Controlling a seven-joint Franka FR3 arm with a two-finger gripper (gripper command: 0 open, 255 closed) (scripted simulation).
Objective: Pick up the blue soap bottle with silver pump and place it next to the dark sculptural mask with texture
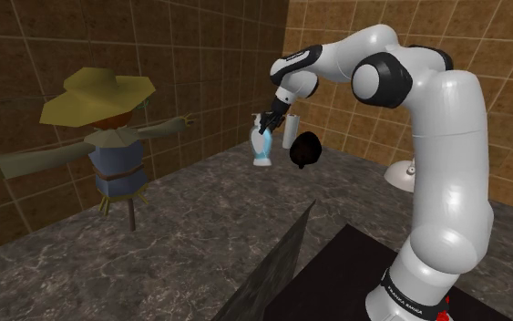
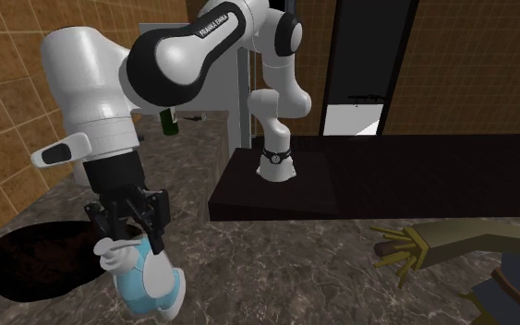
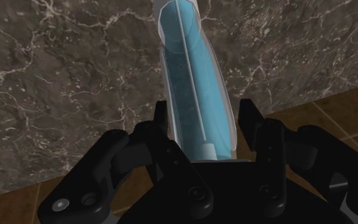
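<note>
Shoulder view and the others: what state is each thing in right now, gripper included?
Gripper: open around the soap bottle's pump end.
Soap bottle: between the open fingers, not gripped, tilted, close beside the mask.
Mask: resting on the counter, not touched by the gripper.
Scarecrow: standing upright on its post, arms spread.

The arm (image 1: 446,164) is glossy white, built of rounded tubular links with dark joints (image 1: 384,77). White lettering (image 2: 213,23) crosses 1 dark joint. The pincer (image 3: 203,118) is all black, with 2 blocky fingers (image 3: 255,124) and round recessed screws (image 3: 199,191).
</note>
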